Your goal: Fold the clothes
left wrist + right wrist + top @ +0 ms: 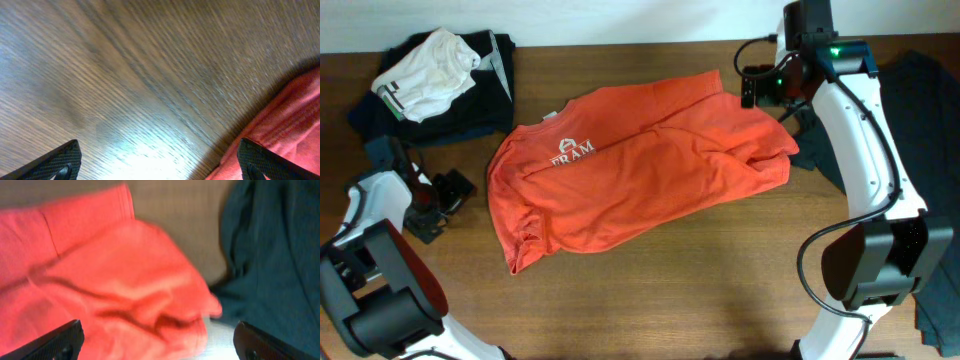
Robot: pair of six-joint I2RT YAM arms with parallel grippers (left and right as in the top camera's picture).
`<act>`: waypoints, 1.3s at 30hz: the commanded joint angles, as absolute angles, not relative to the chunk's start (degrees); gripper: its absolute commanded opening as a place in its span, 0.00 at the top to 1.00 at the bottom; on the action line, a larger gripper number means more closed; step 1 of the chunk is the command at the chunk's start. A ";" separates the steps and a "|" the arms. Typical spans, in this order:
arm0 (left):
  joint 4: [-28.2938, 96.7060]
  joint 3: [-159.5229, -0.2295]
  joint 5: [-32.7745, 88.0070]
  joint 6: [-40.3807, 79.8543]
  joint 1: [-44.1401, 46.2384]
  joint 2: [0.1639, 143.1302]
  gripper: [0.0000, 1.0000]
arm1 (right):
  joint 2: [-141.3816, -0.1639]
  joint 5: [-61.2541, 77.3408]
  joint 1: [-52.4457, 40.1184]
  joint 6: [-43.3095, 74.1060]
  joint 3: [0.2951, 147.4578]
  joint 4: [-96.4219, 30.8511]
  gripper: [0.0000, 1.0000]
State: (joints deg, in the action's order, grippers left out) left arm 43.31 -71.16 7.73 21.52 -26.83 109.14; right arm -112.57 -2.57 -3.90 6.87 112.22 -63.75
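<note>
The red-orange T-shirt (630, 170) lies spread across the middle of the wooden table, white lettering up, with its right side bunched in loose folds. In the right wrist view the bunched part (115, 290) fills the left and centre. My right gripper (770, 98) is open and empty above the shirt's upper right edge, its fingers (160, 347) wide apart. My left gripper (438, 205) is open and empty over bare wood just left of the shirt. In its wrist view the fingers (160, 170) are wide apart and the shirt's edge (285, 125) shows at the lower right.
A dark grey T-shirt (930, 100) lies at the right edge of the table, close beside the orange shirt's bunched end; it also shows in the right wrist view (275, 255). A pile of white, black and navy garments (435, 80) sits at the back left.
</note>
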 commanded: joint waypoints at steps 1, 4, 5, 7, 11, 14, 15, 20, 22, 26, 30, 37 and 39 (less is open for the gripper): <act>43.11 -71.29 8.14 21.80 -24.49 109.82 0.01 | -112.90 -3.53 -3.97 9.06 111.33 -68.62 0.01; 43.20 -71.29 8.10 21.76 -24.36 109.82 0.01 | -113.89 -3.53 -1.80 13.65 104.66 -70.41 0.01; 43.20 -71.29 8.12 21.76 -24.36 109.82 0.01 | -113.91 -3.46 -0.62 14.98 101.80 -69.60 0.01; 43.44 -71.29 8.12 21.76 -24.36 109.82 0.01 | -113.91 -1.89 2.61 16.99 95.74 -67.37 0.01; 43.57 -71.29 8.14 21.80 -24.36 109.82 0.01 | -113.91 7.94 7.27 11.84 85.10 -58.83 0.01; 43.57 -71.29 8.14 21.80 -24.36 109.82 0.01 | -113.91 11.35 6.76 5.45 80.07 -51.59 0.01; 43.57 -71.29 8.14 21.80 -24.36 109.82 0.01 | -113.91 11.86 6.55 4.64 79.02 -50.00 0.05; 43.57 -71.29 8.12 21.78 -24.36 109.82 0.01 | -113.95 11.81 5.96 4.91 74.28 -43.44 0.39; 43.57 -71.29 7.92 21.80 -24.36 109.82 0.01 | -113.93 11.79 6.09 7.62 75.57 -44.88 0.81; 43.57 -71.29 7.53 21.78 -24.36 109.82 0.01 | -113.93 10.28 5.72 8.01 91.15 -60.42 0.96; 43.40 -71.29 7.53 21.80 -24.36 109.82 0.01 | -113.95 5.87 2.87 9.54 101.16 -66.87 0.59; 43.68 -71.29 7.53 21.58 -24.36 109.82 0.01 | -120.33 3.88 -0.34 11.90 101.16 -67.75 0.01; 43.72 -71.29 7.51 21.56 -24.38 109.82 0.01 | -119.52 1.19 2.13 12.99 101.21 -70.00 0.01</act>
State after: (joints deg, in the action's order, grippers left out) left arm 43.57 -71.16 7.51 21.52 -24.27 109.19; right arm -120.81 5.28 -0.64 10.76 100.71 -68.45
